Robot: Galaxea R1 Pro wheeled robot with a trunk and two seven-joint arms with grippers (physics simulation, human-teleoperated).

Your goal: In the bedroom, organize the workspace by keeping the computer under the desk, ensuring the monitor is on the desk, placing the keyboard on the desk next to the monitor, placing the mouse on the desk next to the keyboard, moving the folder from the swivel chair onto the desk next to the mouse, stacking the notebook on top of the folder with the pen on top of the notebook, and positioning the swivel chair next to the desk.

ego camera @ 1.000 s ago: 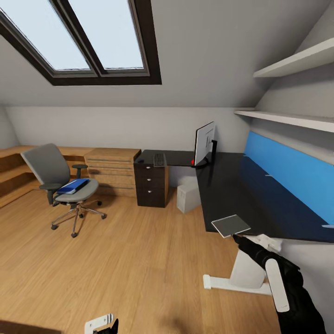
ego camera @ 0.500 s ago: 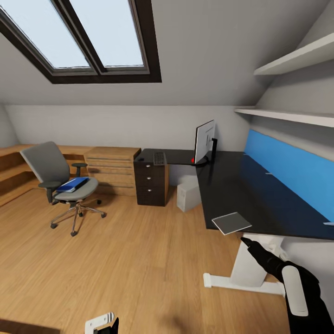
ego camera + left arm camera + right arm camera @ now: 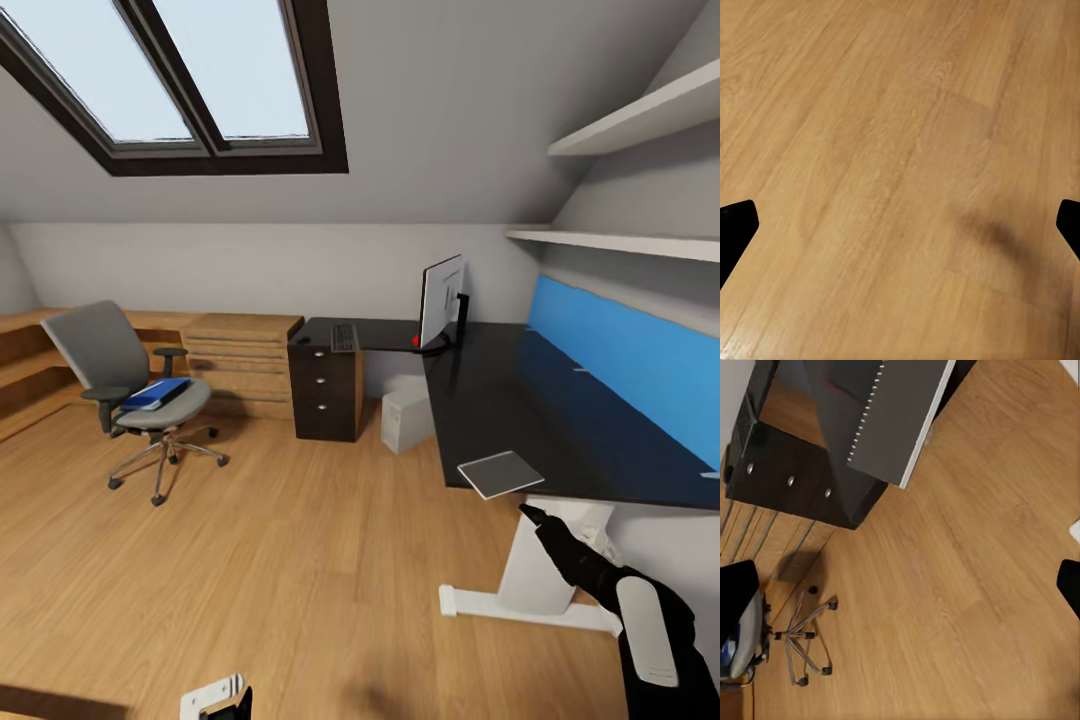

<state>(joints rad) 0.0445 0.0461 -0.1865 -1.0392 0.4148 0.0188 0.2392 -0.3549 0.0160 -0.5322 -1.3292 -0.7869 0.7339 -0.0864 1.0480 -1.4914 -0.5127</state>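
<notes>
bedroom workspace, task partly done.
- monitor (image 3: 441,303) and keyboard (image 3: 343,342): on the bench (image 3: 520,420), far beyond the right gripper (image 3: 530,517); done.
- computer (image 3: 406,421): under the bench; done.
- notebook (image 3: 499,473): on the bench edge, just ahead of the right fingers, which look spread and empty.
- folder (image 3: 156,394): on the swivel chair (image 3: 130,390), well apart from both grippers; to move.
- mouse, pen: too small to tell.
- left gripper (image 3: 900,232): fingers wide apart over the floor (image 3: 260,560).

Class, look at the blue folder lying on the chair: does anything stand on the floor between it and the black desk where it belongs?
Nothing visible does: bare wood floor separates the swivel chair holding the folder from the desk.
</notes>
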